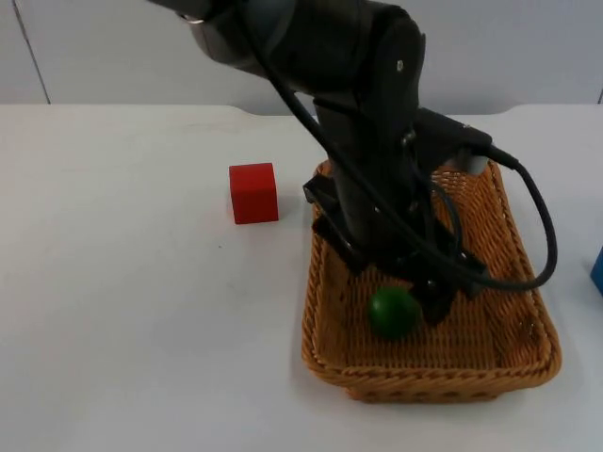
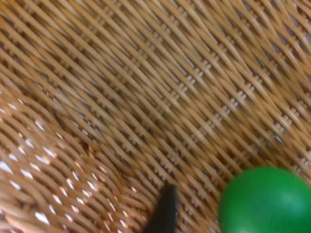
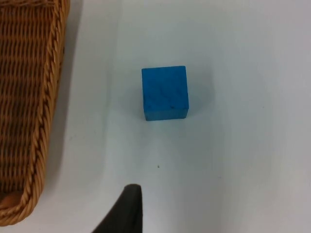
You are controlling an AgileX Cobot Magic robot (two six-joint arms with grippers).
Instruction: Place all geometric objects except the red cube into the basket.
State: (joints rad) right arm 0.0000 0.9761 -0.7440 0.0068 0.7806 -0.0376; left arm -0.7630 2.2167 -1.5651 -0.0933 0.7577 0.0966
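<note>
A green ball (image 1: 394, 313) (image 2: 265, 201) lies on the floor of the wicker basket (image 1: 528, 363) at the table's right. My left gripper (image 1: 429, 299) reaches down into the basket just right of the ball, open, with one black fingertip (image 2: 165, 213) beside the ball and apart from it. A red cube (image 1: 253, 192) sits on the table left of the basket. A blue cube (image 3: 164, 92) (image 1: 597, 270) rests on the table right of the basket's wall (image 3: 46, 97). My right gripper (image 3: 127, 208) hovers over the table near the blue cube, holding nothing I can see.
The left arm's bulk hides the basket's rear half in the top view. White table stretches left of the red cube. The grey partition wall (image 1: 113, 47) closes the back.
</note>
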